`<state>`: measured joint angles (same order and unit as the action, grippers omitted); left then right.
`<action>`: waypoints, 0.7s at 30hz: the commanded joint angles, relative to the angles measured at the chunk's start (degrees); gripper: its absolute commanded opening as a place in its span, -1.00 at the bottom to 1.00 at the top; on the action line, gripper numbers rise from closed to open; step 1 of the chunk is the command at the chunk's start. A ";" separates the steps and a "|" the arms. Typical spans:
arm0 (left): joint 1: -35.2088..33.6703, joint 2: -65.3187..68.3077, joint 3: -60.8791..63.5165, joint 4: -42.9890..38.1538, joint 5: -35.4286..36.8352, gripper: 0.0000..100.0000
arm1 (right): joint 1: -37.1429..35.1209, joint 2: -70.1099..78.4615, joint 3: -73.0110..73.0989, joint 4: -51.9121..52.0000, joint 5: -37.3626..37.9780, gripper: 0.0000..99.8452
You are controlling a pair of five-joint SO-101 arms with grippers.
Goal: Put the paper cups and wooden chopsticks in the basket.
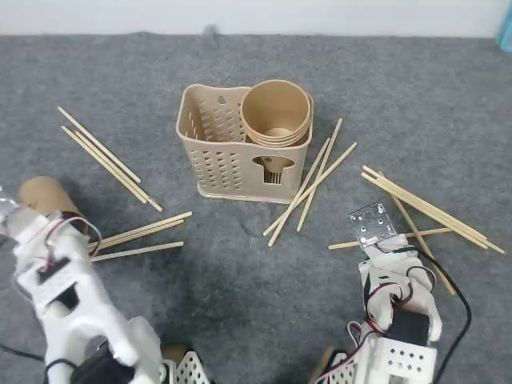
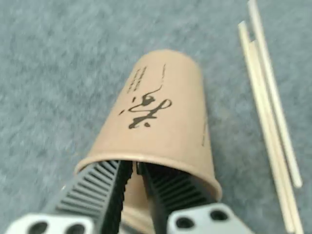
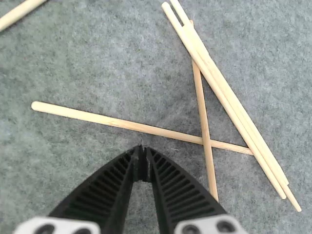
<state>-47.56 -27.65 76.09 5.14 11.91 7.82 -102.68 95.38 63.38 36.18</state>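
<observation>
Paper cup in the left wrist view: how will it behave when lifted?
The paper cup lies on its side, so it could roll if released. The left gripper pinches one thin wall at the rim, which probably flexes. The cup looks light.

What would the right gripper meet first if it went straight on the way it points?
The right gripper, shut, would likely meet the single chopstick lying crosswise just ahead, though depth is unclear.

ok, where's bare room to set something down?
Free: strip behind the basket; middle patch in front of it, between the left arm and right arm. Crowded: right side, crossed chopsticks; left side, scattered chopsticks and the cup at the left gripper.
</observation>
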 commanded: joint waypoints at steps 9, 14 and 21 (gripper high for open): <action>4.84 20.92 -12.62 -22.77 -0.26 -0.98 | -0.22 -0.04 0.70 -0.66 1.14 -0.98; 3.60 35.60 -29.93 -17.32 -0.26 -0.98 | -0.22 -0.04 0.70 -0.75 1.14 -0.98; 0.53 42.64 -44.44 -9.49 -0.26 -0.98 | -0.22 -0.04 0.79 -1.10 1.14 -0.98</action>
<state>-45.98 14.99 37.32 -7.69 11.91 7.82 -102.68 95.38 63.38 36.18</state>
